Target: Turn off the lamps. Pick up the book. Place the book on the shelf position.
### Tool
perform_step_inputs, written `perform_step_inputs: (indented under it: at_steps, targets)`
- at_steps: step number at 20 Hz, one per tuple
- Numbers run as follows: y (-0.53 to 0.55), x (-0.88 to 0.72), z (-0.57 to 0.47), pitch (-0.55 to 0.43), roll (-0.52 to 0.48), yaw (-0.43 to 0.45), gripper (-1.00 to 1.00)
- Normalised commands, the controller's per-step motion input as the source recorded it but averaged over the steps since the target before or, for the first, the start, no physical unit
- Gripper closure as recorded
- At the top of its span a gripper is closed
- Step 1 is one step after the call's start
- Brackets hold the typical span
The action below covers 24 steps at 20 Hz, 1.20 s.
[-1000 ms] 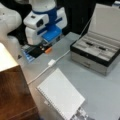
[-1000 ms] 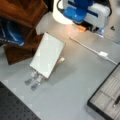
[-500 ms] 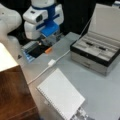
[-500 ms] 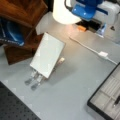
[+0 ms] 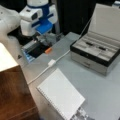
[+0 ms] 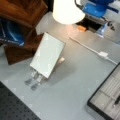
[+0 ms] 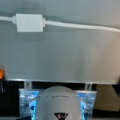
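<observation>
front views: lamp (image 6: 67, 10) lit, switch-off step pending; gripper (image 5: 41, 40) far left by orange switch (image 5: 48, 50), open; book (image 5: 61, 93) on stand, untouched.

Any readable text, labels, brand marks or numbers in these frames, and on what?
None can be read.
Gripper, wrist view bottom: a line of small print and a dark mark, both too blurred to read.
Blue object under the wooden block: pale marks, unreadable.
Book: plain white, no text.
Lamp, cable switch, grey case: no markings visible.
</observation>
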Motion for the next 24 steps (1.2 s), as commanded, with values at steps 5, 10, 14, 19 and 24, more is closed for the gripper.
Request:
perform_step_inputs:
  at_steps: [5,10,14,19,24]
  targets:
    - [0.35,-0.43,-0.25,-0.171,0.104,-0.117,-1.00]
    - [0.33,-0.32,-0.25,-0.174,0.066,-0.137,-1.00]
    - [0.33,-0.27,-0.28,-0.182,0.061,-0.166,-1.00]
    - [0.33,-0.28,-0.25,-0.177,0.073,-0.148,-1.00]
    - [0.21,-0.25,-0.31,-0.174,0.036,-0.084,-1.00]
